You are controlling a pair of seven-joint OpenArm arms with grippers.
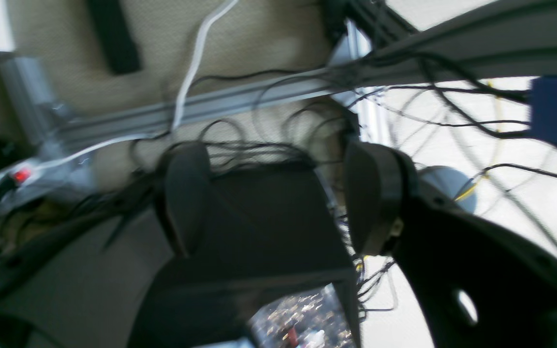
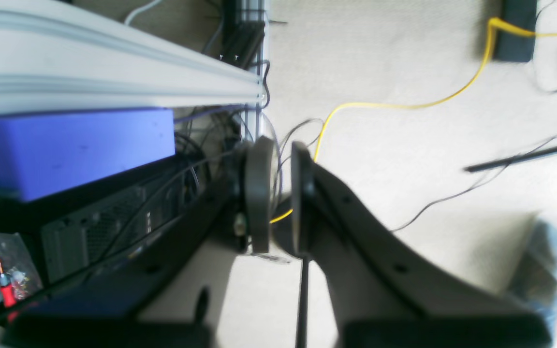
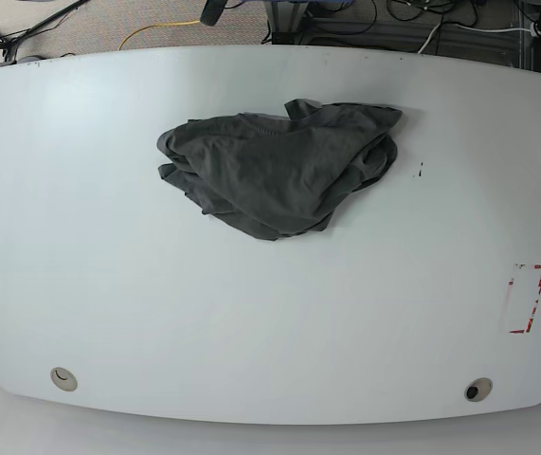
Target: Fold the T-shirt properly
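We see the dark charcoal-grey soft cloth T-shirt (image 3: 279, 171) lying in a crumpled heap on the white table (image 3: 251, 313), in the far half of the tabletop and slightly toward the middle. No arm appears in the base view, so both grippers are well apart from the garment and neither touches it.

In the left wrist view, we see the left gripper (image 1: 278, 193) with its two dark pads spread wide and nothing between them. Behind it lie tangled black cables (image 1: 433, 96) and a grey aluminium rail (image 1: 240, 96); the picture is blurred.

In the right wrist view, we see the right gripper (image 2: 278, 193) with its pads drawn nearly together, a narrow gap remaining, pinching nothing. It hangs off the table edge above beige carpet (image 2: 404, 58), where a yellow cable (image 2: 404, 104) runs. A blue box (image 2: 70, 150) sits beside it.
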